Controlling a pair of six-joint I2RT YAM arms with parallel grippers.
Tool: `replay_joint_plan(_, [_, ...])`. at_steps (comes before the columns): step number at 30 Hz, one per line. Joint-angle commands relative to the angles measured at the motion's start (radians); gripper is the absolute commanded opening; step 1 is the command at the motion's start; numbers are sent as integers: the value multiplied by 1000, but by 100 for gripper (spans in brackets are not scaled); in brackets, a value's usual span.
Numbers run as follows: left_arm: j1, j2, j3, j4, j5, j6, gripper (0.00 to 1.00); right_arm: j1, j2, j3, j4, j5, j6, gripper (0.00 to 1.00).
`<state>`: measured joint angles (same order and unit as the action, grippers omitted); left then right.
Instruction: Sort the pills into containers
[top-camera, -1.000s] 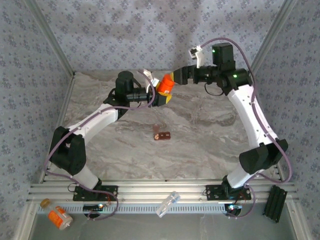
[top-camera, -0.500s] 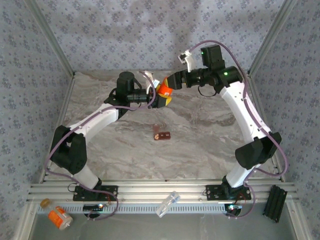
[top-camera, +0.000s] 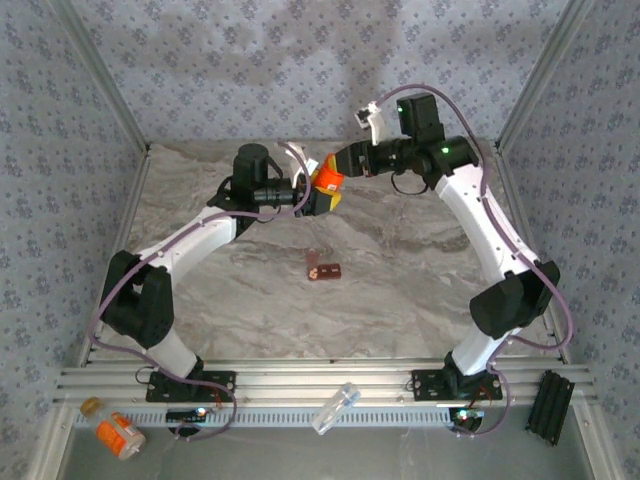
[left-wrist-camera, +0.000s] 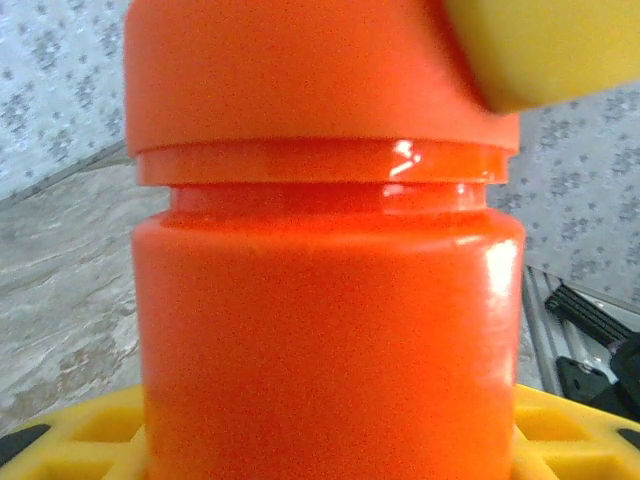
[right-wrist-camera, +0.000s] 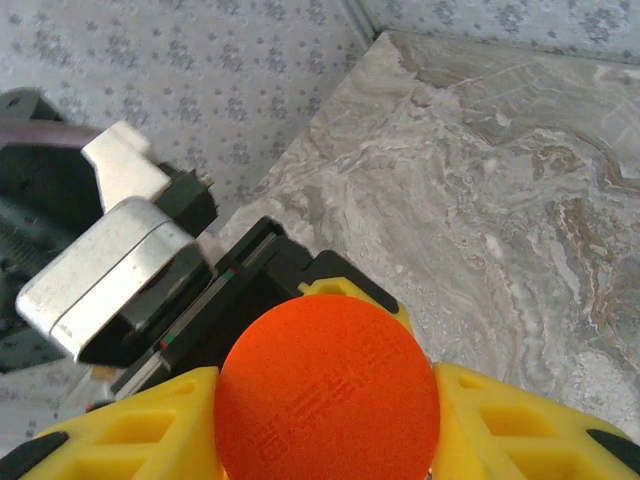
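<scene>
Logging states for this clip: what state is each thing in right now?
Orange bottle: capped, clamped in left gripper.
Cap: on bottle, right gripper shut on it.
Pill box: on table, untouched.
Labelled bottle: lying on its side.
Clear tube: lying flat.

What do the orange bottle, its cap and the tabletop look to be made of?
The orange bottle looks like smooth, glossy, opaque plastic: sharp white highlights sit on its shoulder and rim. The cap is probably the same plastic but duller, with faint moulded marks on top. The tabletop shows a grey-beige marble pattern with brown veins; whether it is real stone or a printed laminate, I cannot tell.
</scene>
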<state>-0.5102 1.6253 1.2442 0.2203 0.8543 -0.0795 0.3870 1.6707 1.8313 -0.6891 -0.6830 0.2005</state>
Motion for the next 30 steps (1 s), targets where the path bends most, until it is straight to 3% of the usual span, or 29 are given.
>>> replay_joint_plan(1, [-11, -17, 19, 75, -58, 27, 0, 38, -14, -63, 40, 128, 144, 45])
replay_joint_plan(7, [-38, -34, 12, 41, -182, 104, 0, 96, 3, -79, 48, 326, 311, 45])
replay_joint_plan(14, [-71, -48, -22, 66, -329, 174, 0, 144, 14, -85, 83, 464, 447, 45])
replay_joint_plan(21, [-72, -47, -47, 117, -344, 152, 0, 144, 14, -83, 111, 439, 484, 48])
replay_joint_plan(30, [-61, -44, -61, 143, -347, 120, 0, 77, -43, -125, 192, 361, 513, 64])
